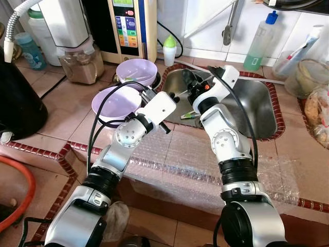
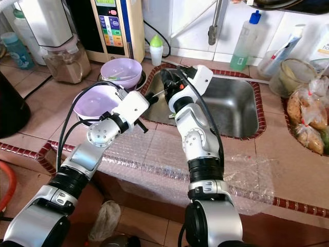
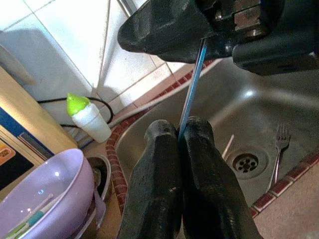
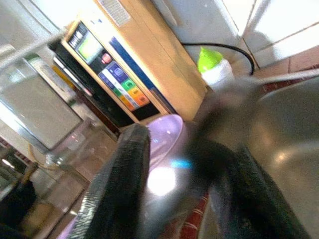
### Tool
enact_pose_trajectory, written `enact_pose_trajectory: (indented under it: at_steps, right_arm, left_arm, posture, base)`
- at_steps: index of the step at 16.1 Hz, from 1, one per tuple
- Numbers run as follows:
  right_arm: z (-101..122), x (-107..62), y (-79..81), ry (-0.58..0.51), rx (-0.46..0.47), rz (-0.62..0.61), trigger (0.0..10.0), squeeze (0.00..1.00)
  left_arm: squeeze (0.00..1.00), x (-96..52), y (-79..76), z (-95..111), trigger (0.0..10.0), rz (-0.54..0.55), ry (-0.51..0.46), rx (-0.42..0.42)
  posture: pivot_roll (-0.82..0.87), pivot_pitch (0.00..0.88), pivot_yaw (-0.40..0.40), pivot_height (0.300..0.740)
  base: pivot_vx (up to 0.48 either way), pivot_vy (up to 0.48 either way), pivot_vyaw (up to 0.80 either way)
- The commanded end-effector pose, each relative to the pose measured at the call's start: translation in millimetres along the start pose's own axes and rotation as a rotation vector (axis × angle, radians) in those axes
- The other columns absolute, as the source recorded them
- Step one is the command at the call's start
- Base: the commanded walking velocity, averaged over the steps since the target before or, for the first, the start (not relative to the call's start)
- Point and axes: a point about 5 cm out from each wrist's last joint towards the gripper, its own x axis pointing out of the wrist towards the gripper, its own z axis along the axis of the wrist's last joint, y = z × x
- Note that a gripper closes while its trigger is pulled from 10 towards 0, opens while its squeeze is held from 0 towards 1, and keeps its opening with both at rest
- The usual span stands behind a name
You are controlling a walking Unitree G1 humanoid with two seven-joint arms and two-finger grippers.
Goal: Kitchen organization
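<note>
Both grippers meet over the near-left corner of the sink. Left gripper has its fingers pressed together on a thin blue utensil handle; right gripper is at the upper end of the same handle, fingers open around it. Judgement: a hand-to-hand transfer, held above the basin so a slip falls inside. A fork lies by the drain. Two lilac bowls sit just left of the sink, likely destination.

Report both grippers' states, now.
Left gripper: shut on a thin blue utensil handle.
Right gripper: open around the upper end of the same handle; it is above the sink.
</note>
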Motion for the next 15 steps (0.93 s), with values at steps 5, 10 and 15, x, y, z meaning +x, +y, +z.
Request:
enact_pose_trajectory:
  at_steps: [5,10,15]
  right_arm:
    - [0.4,-1.1,-21.4,0.043,-0.03,-0.15,0.0,0.0]
    - [1.8,0.2,-21.6,0.023,-0.037,-0.174,0.0,0.0]
    - [6.7,0.1,-28.8,0.0,-0.03,-0.217,0.0,0.0]
  left_arm:
    - [0.0,-0.1,19.6,2.1,1.8,0.101,-0.006,0.091]
    - [0.0,1.6,9.7,-0.3,4.5,0.085,0.003,0.082]
    - [0.0,2.2,2.4,-4.3,8.5,0.065,0.018,0.06]
  posture:
    - [-0.03,0.0,0.024,0.74]
    - [-0.03,0.0,0.033,0.74]
    - [-0.03,0.0,0.035,0.74]
  base:
    - [0.0,0.0,0.0]
    - [0.0,0.0,0.0]
    - [0.0,0.0,0.0]
